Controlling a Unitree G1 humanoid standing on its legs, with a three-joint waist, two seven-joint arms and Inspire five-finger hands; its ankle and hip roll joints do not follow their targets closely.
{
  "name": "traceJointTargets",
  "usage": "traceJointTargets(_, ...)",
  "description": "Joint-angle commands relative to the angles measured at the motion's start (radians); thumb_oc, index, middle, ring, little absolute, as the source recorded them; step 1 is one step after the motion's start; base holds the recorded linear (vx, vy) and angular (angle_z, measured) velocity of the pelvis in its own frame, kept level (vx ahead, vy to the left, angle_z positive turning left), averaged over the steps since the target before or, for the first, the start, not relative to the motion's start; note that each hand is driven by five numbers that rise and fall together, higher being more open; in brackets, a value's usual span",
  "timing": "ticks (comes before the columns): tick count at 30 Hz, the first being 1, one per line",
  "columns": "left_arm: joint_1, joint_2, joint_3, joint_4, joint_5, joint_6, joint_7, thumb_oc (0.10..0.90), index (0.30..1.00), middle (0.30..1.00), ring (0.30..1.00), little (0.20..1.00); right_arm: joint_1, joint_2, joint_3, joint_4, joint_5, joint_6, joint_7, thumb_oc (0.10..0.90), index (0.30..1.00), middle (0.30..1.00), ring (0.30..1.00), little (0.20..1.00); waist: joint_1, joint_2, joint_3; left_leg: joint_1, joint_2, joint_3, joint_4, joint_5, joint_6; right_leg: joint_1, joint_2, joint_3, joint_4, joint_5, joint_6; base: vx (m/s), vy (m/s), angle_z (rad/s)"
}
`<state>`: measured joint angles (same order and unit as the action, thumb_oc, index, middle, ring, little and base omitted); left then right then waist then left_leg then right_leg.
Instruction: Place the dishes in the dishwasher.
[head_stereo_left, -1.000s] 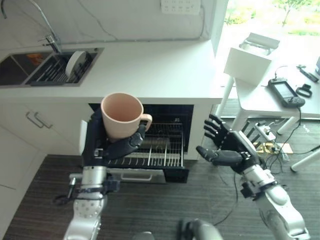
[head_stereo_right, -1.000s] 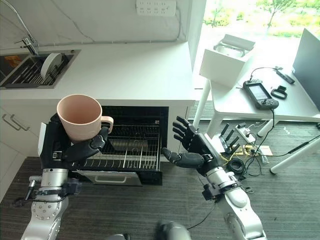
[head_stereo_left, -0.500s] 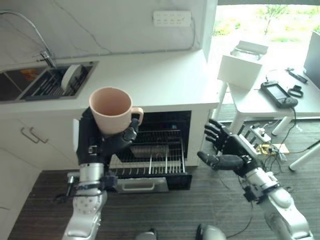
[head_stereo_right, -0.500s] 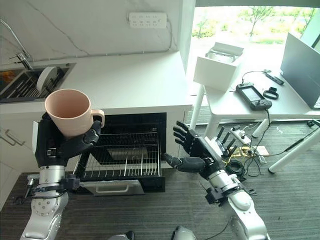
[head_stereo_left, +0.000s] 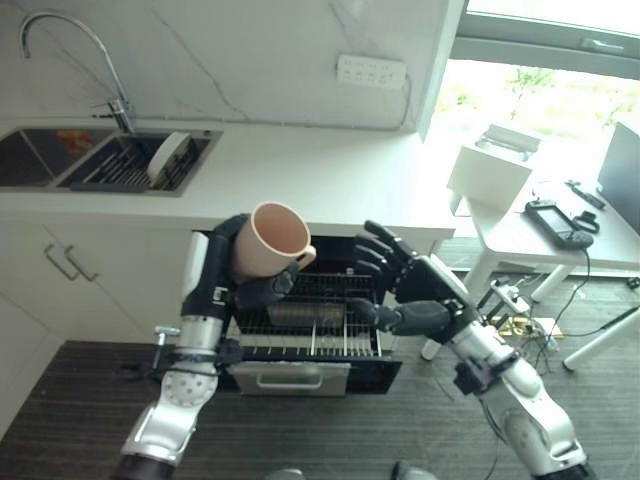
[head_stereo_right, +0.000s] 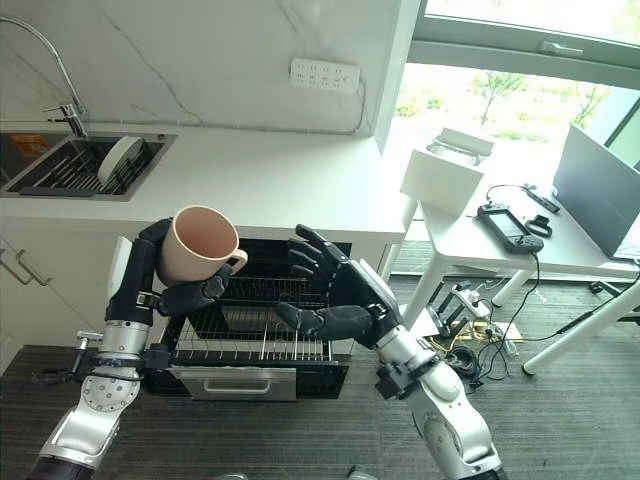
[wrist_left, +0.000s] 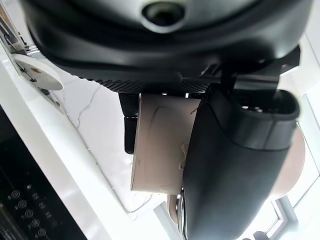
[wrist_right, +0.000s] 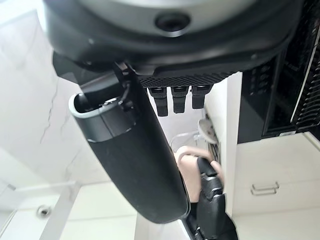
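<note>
My left hand is shut on a pale pink mug, holding it tilted with its mouth turned to the right, above the pulled-out wire rack of the open dishwasher under the white counter. The mug shows past my thumb in the left wrist view. My right hand is open with fingers spread, just right of the mug and above the rack's right side. A white plate stands on edge in the sink's drying rack at the far left.
The white counter overhangs the dishwasher. A tap arches over the sink. Cabinet doors with handles are on the left. A white table with a box and a controller stands to the right, with cables on the dark floor.
The camera has shifted and the whole scene sits differently. My left hand has tilted the mug toward the right. My right hand has moved left, close beside the mug over the rack.
</note>
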<state>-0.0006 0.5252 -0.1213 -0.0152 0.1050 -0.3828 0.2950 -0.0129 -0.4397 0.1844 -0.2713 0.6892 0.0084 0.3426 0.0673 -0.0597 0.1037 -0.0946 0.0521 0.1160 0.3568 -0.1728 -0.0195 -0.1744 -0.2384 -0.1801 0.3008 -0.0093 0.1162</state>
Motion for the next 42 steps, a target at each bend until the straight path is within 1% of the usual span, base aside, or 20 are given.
traceJointTargets(1,-0.091,0.010,0.040,-0.126,0.046,-0.060,0.034,0.400,0.300,0.300,0.300,0.300,-0.124,-0.004,-0.056,-0.074,0.085,-0.113,0.016,0.800,0.900,0.900,0.900,0.900,0.011,0.010,-0.026,0.053,0.035,-0.048,-0.057,-0.040,-0.034,0.094,0.007,-0.012,-0.001,-0.100,0.046,0.07,-0.103,0.00)
traceJointTargets(4,-0.084,0.008,0.015,-0.115,0.070,-0.048,0.024,0.400,0.300,0.300,0.300,0.300,-0.139,-0.009,-0.041,-0.082,0.094,-0.102,0.017,0.800,0.900,0.900,0.900,0.900,0.017,0.009,-0.033,0.056,0.043,-0.042,-0.057,-0.040,-0.042,0.098,0.018,-0.008,-0.001,-0.112,0.036,0.09,-0.107,-0.04)
traceJointTargets(5,-0.086,0.007,-0.010,-0.097,0.083,-0.055,0.021,0.400,0.300,0.300,0.300,0.300,-0.145,-0.008,-0.033,-0.086,0.092,-0.099,0.011,0.800,0.900,0.900,0.900,0.900,0.018,0.009,-0.034,0.057,0.047,-0.043,-0.057,-0.038,-0.043,0.100,0.020,-0.008,-0.001,-0.111,0.034,0.08,-0.099,-0.02)
traceJointTargets(7,-0.089,0.005,-0.024,-0.094,0.094,-0.056,0.013,0.400,0.300,0.300,0.300,0.300,-0.148,-0.008,-0.027,-0.086,0.088,-0.101,0.005,0.800,0.900,0.900,0.900,0.900,0.018,0.009,-0.034,0.057,0.050,-0.043,-0.057,-0.038,-0.045,0.100,0.020,-0.012,-0.001,-0.112,0.033,0.05,-0.073,-0.04)
traceJointTargets(12,-0.094,0.006,-0.065,-0.090,0.125,-0.062,0.015,0.400,0.300,0.300,0.300,0.300,-0.148,-0.001,-0.011,-0.079,0.021,-0.107,-0.022,0.800,0.900,0.900,0.900,0.900,0.009,0.015,-0.036,0.063,0.062,-0.048,-0.057,-0.042,-0.050,0.104,0.028,-0.009,-0.001,-0.118,0.029,0.04,-0.040,0.00)
traceJointTargets(15,-0.105,0.011,-0.099,-0.093,0.165,-0.078,0.040,0.400,0.300,0.300,0.300,0.300,-0.157,-0.014,0.006,-0.075,-0.011,-0.107,-0.034,0.800,0.900,0.900,0.900,0.900,0.007,0.017,-0.035,0.065,0.068,-0.054,-0.057,-0.043,-0.056,0.109,0.031,-0.012,-0.001,-0.122,0.026,0.02,-0.038,0.01)
traceJointTargets(17,-0.121,0.009,-0.117,-0.094,0.165,-0.089,0.047,0.400,0.300,0.300,0.300,0.300,-0.170,-0.013,0.023,-0.065,-0.038,-0.108,-0.052,0.800,0.900,0.900,0.900,0.900,0.010,0.019,-0.035,0.065,0.071,-0.057,-0.057,-0.042,-0.060,0.112,0.030,-0.016,-0.001,-0.124,0.025,0.00,-0.015,0.02)
traceJointTargets(25,-0.129,0.010,-0.140,-0.102,0.176,-0.080,0.051,0.400,0.300,0.300,0.300,0.300,-0.172,-0.006,0.047,-0.068,-0.072,-0.076,-0.068,0.800,0.900,0.900,0.900,0.900,0.012,0.020,-0.036,0.066,0.078,-0.060,-0.057,-0.042,-0.064,0.119,0.029,-0.022,-0.001,-0.129,0.024,0.00,-0.001,0.01)
traceJointTargets(28,-0.134,0.007,-0.148,-0.104,0.178,-0.076,0.046,0.400,0.300,0.300,0.300,0.300,-0.176,-0.007,0.058,-0.068,-0.124,-0.091,-0.079,0.800,0.900,0.900,0.900,0.900,0.013,0.020,-0.036,0.065,0.080,-0.060,-0.057,-0.042,-0.065,0.118,0.029,-0.021,-0.001,-0.130,0.024,0.00,0.000,0.00)
traceJointTargets(33,-0.140,0.007,-0.158,-0.106,0.175,-0.072,0.051,0.400,0.300,0.300,0.300,0.300,-0.189,-0.015,0.070,-0.084,-0.165,-0.084,-0.095,0.800,0.900,0.900,0.900,0.900,0.011,0.021,-0.035,0.065,0.082,-0.060,-0.057,-0.041,-0.066,0.118,0.031,-0.017,-0.001,-0.132,0.023,0.00,0.000,0.01)
traceJointTargets(36,-0.144,-0.001,-0.168,-0.109,0.177,-0.068,0.060,0.400,0.300,0.300,0.300,0.300,-0.188,0.000,0.082,-0.085,-0.136,-0.060,-0.128,0.800,0.900,0.900,0.900,0.900,0.011,0.023,-0.033,0.065,0.084,-0.057,-0.057,-0.041,-0.065,0.118,0.030,-0.015,-0.001,-0.132,0.023,0.00,0.000,0.00)
traceJointTargets(42,-0.143,-0.008,-0.172,-0.120,0.179,-0.054,0.074,0.400,0.300,0.300,0.300,0.300,-0.172,0.026,0.099,-0.077,-0.138,-0.029,-0.160,0.800,0.900,0.900,0.900,0.900,0.010,0.026,-0.032,0.064,0.086,-0.053,-0.057,-0.040,-0.065,0.118,0.029,-0.015,-0.001,-0.133,0.023,0.00,0.000,0.00)
